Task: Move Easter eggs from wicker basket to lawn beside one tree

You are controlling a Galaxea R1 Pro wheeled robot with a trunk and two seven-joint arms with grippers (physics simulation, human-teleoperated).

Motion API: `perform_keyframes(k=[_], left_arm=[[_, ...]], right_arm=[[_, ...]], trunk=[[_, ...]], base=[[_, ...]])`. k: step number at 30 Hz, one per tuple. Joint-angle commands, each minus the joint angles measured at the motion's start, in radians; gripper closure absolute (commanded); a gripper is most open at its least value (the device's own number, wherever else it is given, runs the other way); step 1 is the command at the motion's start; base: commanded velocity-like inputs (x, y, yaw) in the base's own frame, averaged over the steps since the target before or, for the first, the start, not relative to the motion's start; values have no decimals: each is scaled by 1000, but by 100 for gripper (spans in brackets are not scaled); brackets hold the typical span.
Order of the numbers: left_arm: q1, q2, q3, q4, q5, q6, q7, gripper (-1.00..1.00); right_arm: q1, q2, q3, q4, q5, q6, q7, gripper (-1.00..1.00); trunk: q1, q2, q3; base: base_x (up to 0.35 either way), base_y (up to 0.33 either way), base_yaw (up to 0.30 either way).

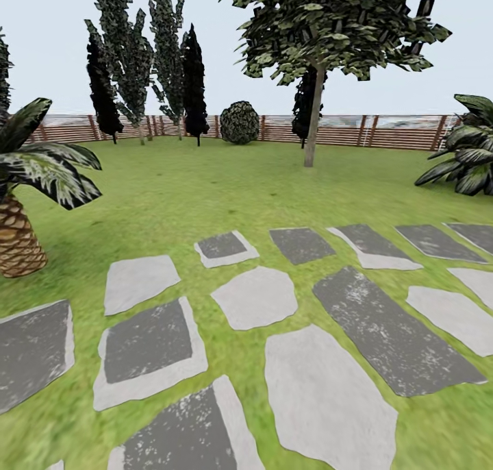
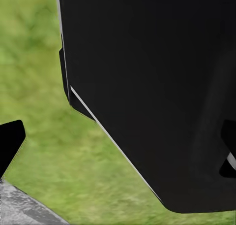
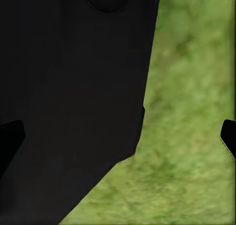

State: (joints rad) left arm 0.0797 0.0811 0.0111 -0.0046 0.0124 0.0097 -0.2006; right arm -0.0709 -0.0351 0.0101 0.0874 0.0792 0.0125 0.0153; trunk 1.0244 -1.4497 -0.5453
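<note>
Lawn: wide green grass lawn (image 1: 205, 182) fills my head view, running back to a slatted wooden fence (image 1: 383, 131).
Path: grey and pale stepping stones (image 1: 322, 394) cross the grass in front of me.
Tree: a grey-brown trunked tree (image 1: 313, 107) stands far ahead on the grass, a possible drop spot.
Other plants: a scaly-trunked palm (image 1: 17, 240) at near left, a round bush (image 1: 239, 122) by the fence.
Tools: my wrist views show dark robot body and grass; I cannot tell whether either tool is parted or holding anything.
Progress: I judge I'm in transit; no basket or eggs in sight, no egg visibly placed.
</note>
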Motion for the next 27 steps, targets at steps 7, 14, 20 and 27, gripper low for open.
perform_keyframes(k=[7, 14, 20, 27], left_arm=[[0, 0, 1, 0, 1, 1, -4, -100], [0, 0, 1, 0, 1, 1, -4, -100], [0, 0, 1, 0, 1, 1, -4, -100], [0, 0, 1, 0, 1, 1, -4, -100]], right_arm=[[-1, 0, 1, 2, 8, 1, 2, -100], [-1, 0, 1, 2, 9, 1, 2, -100], [-1, 0, 1, 2, 8, 1, 2, -100], [-1, 0, 1, 2, 8, 1, 2, -100]], trunk=[[1, 0, -1], [1, 0, -1], [1, 0, -1], [1, 0, -1]], base=[[337, 0, 0], [336, 0, 0], [337, 0, 0], [337, 0, 0]])
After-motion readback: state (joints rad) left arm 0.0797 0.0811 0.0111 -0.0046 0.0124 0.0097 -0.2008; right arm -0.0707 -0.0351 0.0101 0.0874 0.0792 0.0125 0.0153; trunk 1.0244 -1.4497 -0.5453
